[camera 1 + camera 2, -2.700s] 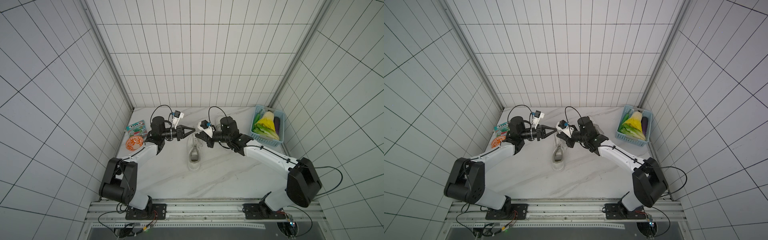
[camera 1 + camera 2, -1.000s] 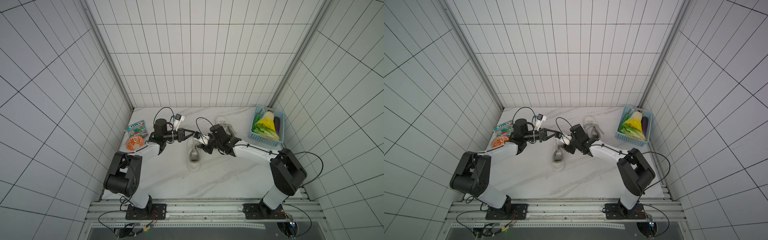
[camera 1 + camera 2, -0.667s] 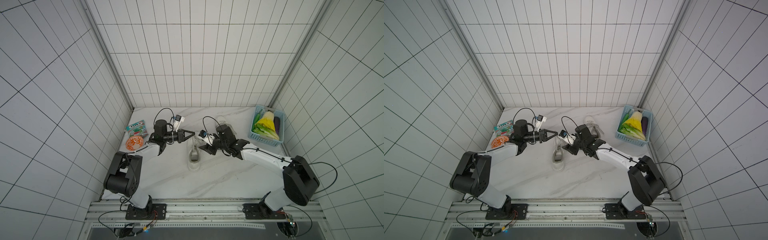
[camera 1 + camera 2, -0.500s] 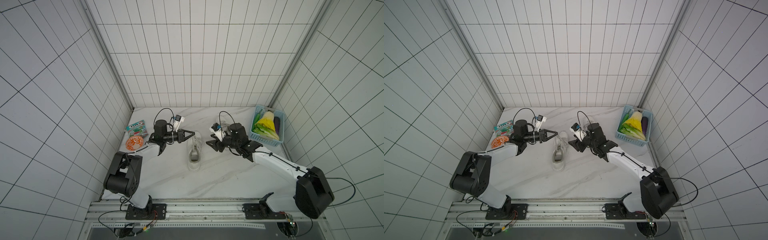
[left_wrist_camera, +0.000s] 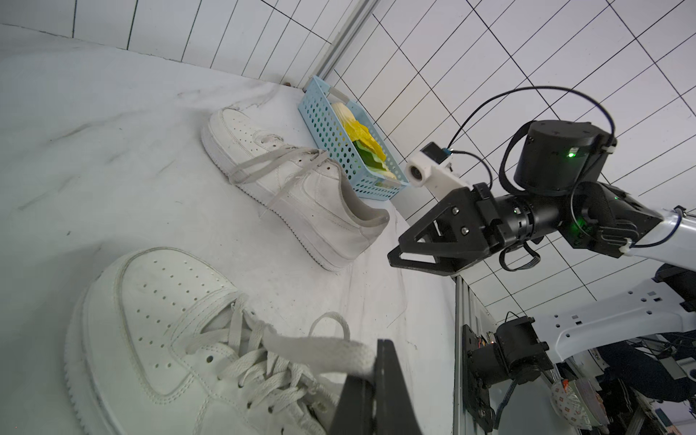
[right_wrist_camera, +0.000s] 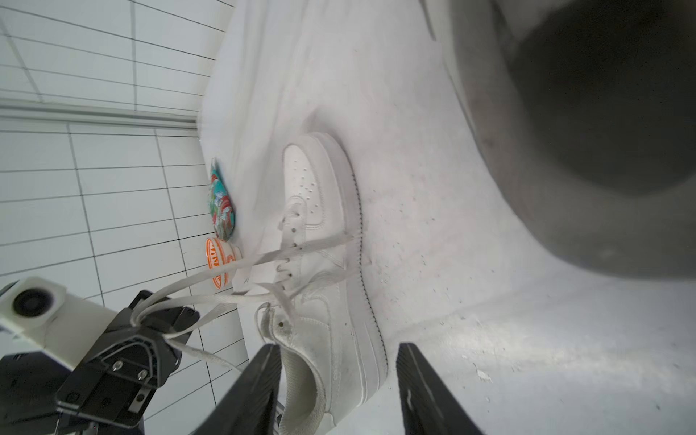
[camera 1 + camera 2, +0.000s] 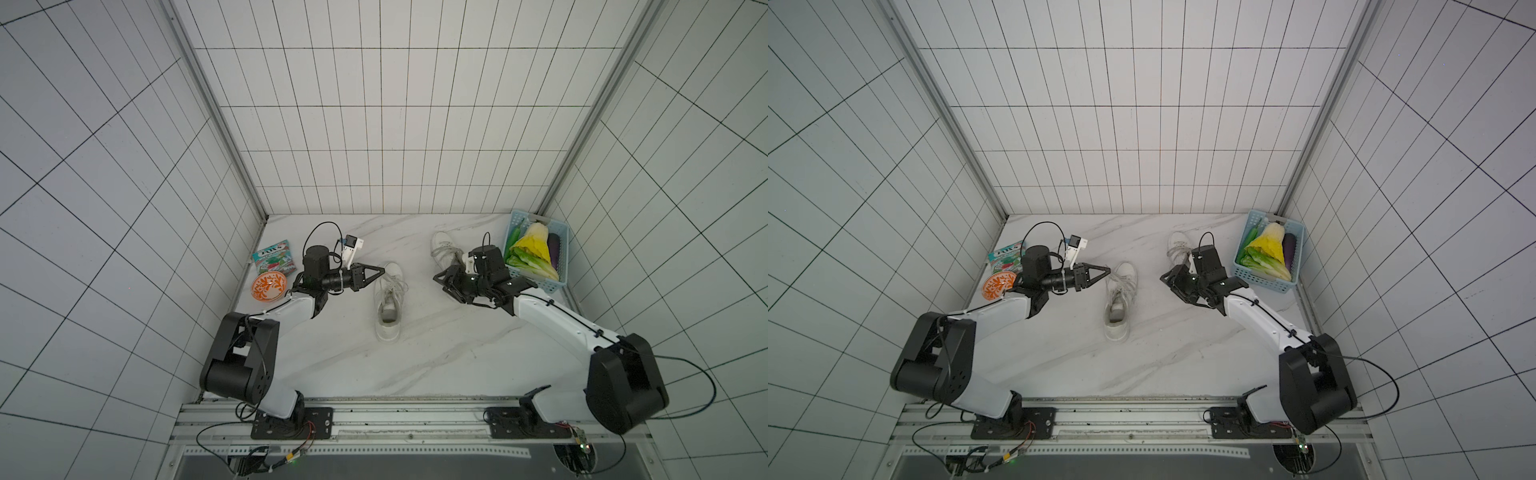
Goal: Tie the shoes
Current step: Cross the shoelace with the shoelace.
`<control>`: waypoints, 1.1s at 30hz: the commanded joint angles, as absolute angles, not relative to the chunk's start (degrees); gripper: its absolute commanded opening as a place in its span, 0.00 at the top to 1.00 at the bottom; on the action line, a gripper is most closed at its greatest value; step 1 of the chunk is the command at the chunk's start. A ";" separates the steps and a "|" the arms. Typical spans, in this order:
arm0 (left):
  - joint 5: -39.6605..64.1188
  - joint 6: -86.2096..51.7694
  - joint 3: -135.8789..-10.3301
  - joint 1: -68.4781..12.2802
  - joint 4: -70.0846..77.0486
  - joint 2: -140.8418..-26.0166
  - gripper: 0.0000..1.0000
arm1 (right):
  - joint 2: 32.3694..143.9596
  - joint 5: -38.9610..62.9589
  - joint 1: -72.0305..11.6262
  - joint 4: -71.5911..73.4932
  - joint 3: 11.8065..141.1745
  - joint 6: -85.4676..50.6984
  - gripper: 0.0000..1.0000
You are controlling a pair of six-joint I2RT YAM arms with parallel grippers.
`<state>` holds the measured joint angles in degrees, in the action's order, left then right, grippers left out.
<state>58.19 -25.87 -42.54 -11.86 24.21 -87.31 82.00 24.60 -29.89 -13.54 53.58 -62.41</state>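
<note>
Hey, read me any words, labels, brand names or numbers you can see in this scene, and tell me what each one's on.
On the snack packet: one word in white capitals, too blurred to read.
On the orange bowl: a white leaf pattern only, no text.
On the near shoe, the far shoe and the basket: no text visible.

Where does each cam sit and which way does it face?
Top views: stereo head overhead on the arms' base side, looking down at the table; left arm and right arm whole, middle shoe, far shoe, basket.
Left wrist: on the left arm, facing across the table to the right gripper; own shut fingers clamp a lace.
Right wrist: on the right arm, facing the middle shoe and left gripper; own open fingers in the foreground.
Shared: all four show the middle shoe; the top pair match almost fully.
</note>
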 commanded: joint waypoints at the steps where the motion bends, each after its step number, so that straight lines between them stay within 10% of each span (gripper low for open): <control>1: 56.64 -24.74 -41.19 -11.21 24.08 -85.32 1.00 | 85.33 23.61 -31.97 -20.51 58.58 -72.04 0.48; 33: 55.91 -25.63 -36.40 -8.25 27.64 -83.94 1.00 | 106.34 28.63 -40.25 -9.84 70.33 -96.63 0.46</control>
<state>56.12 -25.93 -37.10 -8.54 25.98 -84.51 105.54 27.79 -39.64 -12.19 68.88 -93.51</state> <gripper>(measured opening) 0.047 0.544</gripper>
